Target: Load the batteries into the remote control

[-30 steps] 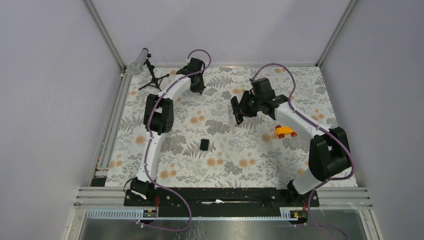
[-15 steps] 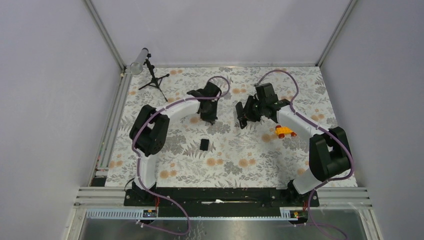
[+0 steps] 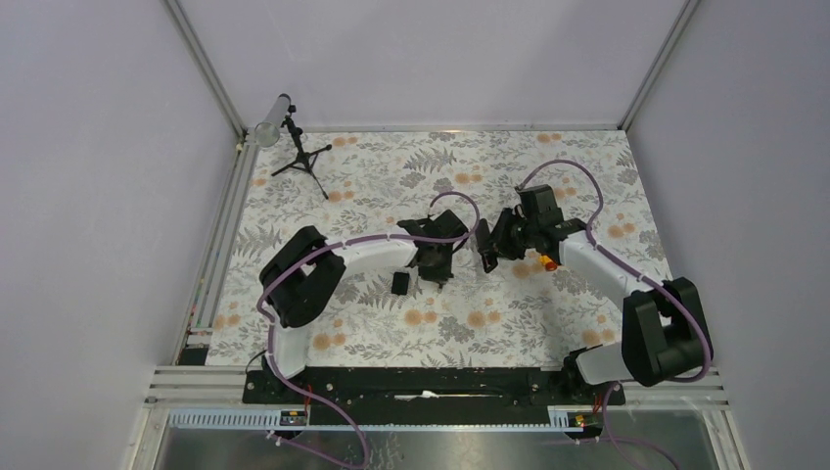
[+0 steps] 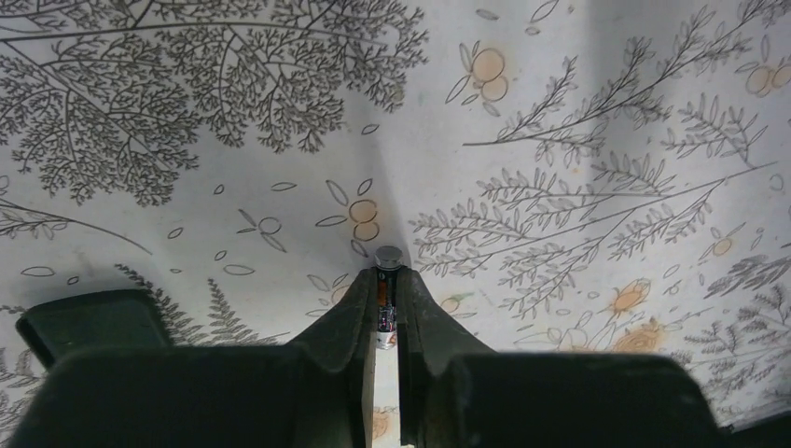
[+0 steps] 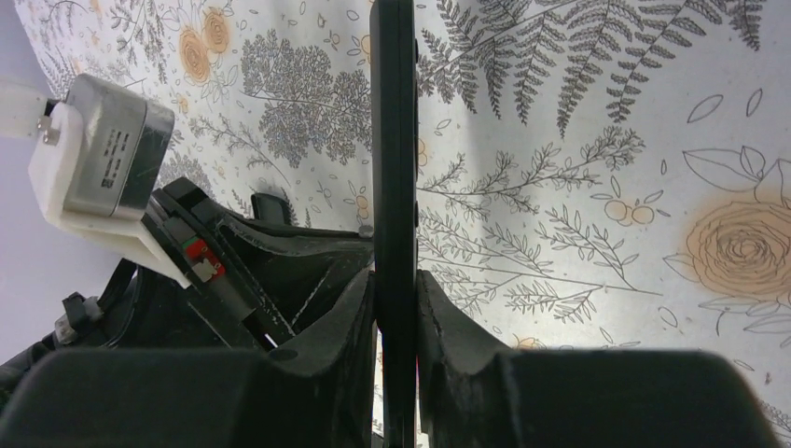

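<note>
My right gripper is shut on the remote control, a slim black bar. In the right wrist view the remote control stands edge-on between the fingers of my right gripper and reaches past them. My left gripper is just left of it, above the mat. In the left wrist view my left gripper is shut on one battery, a small dark cylinder whose metal end pokes out at the fingertips. No second battery shows. The small black cover lies flat on the mat, left of my left gripper.
A yellow toy car sits partly hidden behind my right arm. A black mini tripod stands at the back left. The left arm's wrist housing shows close beside the remote. Grey walls enclose the floral mat.
My left arm has swung from the back of the mat to the middle. My right gripper has moved nearer with the remote. The two grippers now sit close together.
</note>
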`<action>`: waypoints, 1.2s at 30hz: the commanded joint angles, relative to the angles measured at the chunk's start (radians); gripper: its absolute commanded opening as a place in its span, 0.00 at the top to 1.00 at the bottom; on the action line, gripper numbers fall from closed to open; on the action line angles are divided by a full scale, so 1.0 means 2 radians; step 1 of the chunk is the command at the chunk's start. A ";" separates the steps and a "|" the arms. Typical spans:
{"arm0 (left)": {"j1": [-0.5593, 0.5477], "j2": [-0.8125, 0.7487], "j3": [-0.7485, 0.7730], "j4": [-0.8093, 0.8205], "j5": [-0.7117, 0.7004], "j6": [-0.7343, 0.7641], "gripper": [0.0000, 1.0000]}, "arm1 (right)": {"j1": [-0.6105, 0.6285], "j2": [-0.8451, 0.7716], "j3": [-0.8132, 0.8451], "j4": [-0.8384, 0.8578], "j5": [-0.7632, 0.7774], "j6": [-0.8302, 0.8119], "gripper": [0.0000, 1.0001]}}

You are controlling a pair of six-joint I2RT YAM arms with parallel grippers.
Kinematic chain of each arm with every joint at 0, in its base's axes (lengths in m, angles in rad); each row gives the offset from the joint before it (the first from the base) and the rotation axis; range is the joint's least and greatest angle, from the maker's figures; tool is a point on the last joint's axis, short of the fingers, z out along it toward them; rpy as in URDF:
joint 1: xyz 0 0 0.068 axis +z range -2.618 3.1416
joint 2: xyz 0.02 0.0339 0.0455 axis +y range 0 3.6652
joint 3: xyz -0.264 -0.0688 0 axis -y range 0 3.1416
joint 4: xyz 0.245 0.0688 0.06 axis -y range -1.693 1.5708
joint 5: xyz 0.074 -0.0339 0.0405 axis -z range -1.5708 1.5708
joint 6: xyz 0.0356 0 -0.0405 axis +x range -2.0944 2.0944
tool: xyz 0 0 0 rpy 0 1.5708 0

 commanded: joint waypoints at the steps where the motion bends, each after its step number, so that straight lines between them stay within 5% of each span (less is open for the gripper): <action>1: -0.011 0.022 0.027 -0.006 -0.057 -0.032 0.89 | -0.004 -0.042 -0.016 0.019 -0.014 0.004 1.00; 5: -0.014 0.003 0.032 -0.012 -0.075 -0.028 0.60 | -0.004 -0.064 -0.027 0.017 -0.022 0.006 1.00; 11: -0.012 -0.077 0.038 0.002 -0.072 0.000 0.36 | -0.005 -0.097 -0.027 0.018 -0.024 0.029 1.00; 18: 0.079 -0.201 -0.022 0.085 0.046 0.003 0.02 | -0.005 -0.087 -0.010 0.095 -0.071 0.102 1.00; 22: 0.130 -0.266 -0.037 0.115 0.082 0.041 0.01 | -0.005 -0.082 -0.024 0.206 -0.107 0.148 1.00; 28: 0.148 -0.257 0.020 0.085 0.156 0.079 0.01 | -0.005 -0.076 -0.036 0.320 -0.155 0.198 1.00; 36: 0.195 -0.234 -0.062 0.372 0.376 -0.108 0.01 | -0.005 -0.068 -0.015 0.383 -0.208 0.253 1.00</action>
